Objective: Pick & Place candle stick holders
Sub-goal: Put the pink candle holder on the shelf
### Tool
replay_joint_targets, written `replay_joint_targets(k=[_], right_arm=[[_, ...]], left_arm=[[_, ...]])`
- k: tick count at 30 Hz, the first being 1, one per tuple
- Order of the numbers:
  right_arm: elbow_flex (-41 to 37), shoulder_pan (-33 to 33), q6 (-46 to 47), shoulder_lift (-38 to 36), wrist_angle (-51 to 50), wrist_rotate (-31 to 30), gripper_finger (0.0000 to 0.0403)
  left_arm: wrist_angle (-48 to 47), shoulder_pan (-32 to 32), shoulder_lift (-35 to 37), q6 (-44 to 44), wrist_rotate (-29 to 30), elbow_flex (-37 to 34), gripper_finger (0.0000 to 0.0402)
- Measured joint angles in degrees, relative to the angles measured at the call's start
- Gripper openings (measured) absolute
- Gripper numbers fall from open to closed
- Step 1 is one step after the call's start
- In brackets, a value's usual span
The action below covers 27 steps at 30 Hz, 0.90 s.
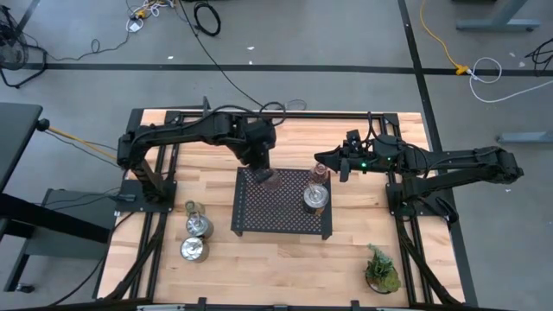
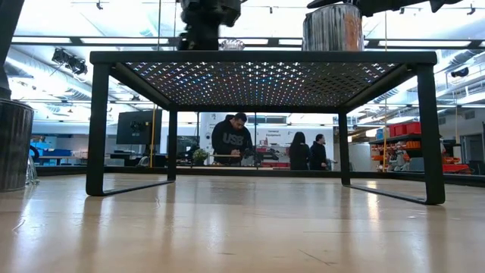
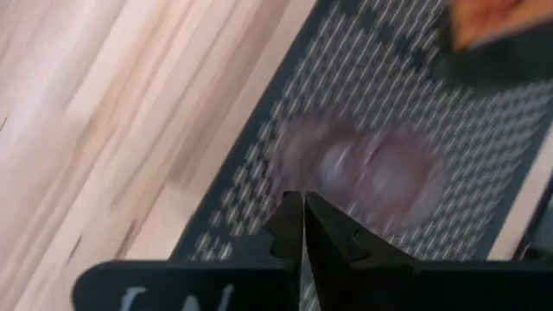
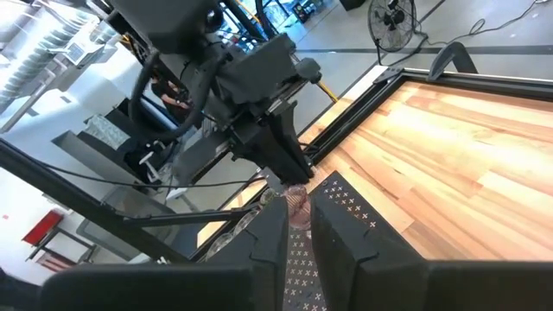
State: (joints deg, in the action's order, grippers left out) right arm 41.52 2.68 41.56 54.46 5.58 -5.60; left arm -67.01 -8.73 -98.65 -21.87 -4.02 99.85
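Now, high view, holders on the tray: three upright, long axes vertical, mouths up. The pink glass cup (image 1: pixel 263 176) is at the tray's back-left corner (back meaning the high view's upper edge), the reddish glass cup (image 1: pixel 320 171) is at its back-right corner, and one silver holder (image 1: pixel 316 197) is by its right edge.
High view, holders off the tray: three upright between the tray and the tabletop's left edge. These are the greenish glass cup (image 1: pixel 192 207) and two silver holders (image 1: pixel 199 225) (image 1: pixel 193 250).
High view, count: six holders, one black perforated tray (image 1: pixel 281 216), one potted plant (image 1: pixel 381 269) near the tabletop's front-right corner.
High view, open room: the tray's middle and front are bare, and so is the wood in front of it.
High view, arms: the left gripper (image 1: pixel 262 171) is over the pink cup. The right gripper (image 1: pixel 327 161) hangs at the tray's back-right corner.
Low view: the tray stands on four legs with bare wood beneath. The silver holder (image 2: pixel 332 28) is upright on top, the left gripper (image 2: pixel 203 23) is above the deck, and another silver holder (image 2: pixel 14 144) shows at the left edge. Three people stand in the room behind.
Left wrist view: the fingers (image 3: pixel 324 238) are clenched together right above the blurred pink cup (image 3: pixel 359 168). I cannot tell whether they pinch its rim.
Right wrist view: the right gripper (image 4: pixel 298 226) is slightly open and holds nothing. Beyond it the left gripper (image 4: pixel 275 180) is at the pink cup (image 4: pixel 296 197) by the tray's edge.
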Motion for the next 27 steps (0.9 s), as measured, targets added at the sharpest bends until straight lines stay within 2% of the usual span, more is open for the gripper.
replay_joint_targets(k=[7,11,17,27], right_arm=[[0.00,0.00,0.01,0.00,0.00,0.01,0.0052],[0.00,0.00,-0.02,0.00,0.00,0.01,0.0052],[0.00,0.00,-0.03,0.00,0.00,0.01,0.0052],[0.00,0.00,-0.04,0.00,-0.01,0.01,0.0052]], left_arm=[[-6.71,1.38,0.16,0.00,-0.13,0.00,0.0016],[-4.71,3.96,0.16,-0.01,-2.86,0.00,0.0016],[0.18,6.05,0.16,0.02,-0.90,0.00,0.0016],[8.24,5.92,0.16,0.00,0.38,0.02,0.0016]])
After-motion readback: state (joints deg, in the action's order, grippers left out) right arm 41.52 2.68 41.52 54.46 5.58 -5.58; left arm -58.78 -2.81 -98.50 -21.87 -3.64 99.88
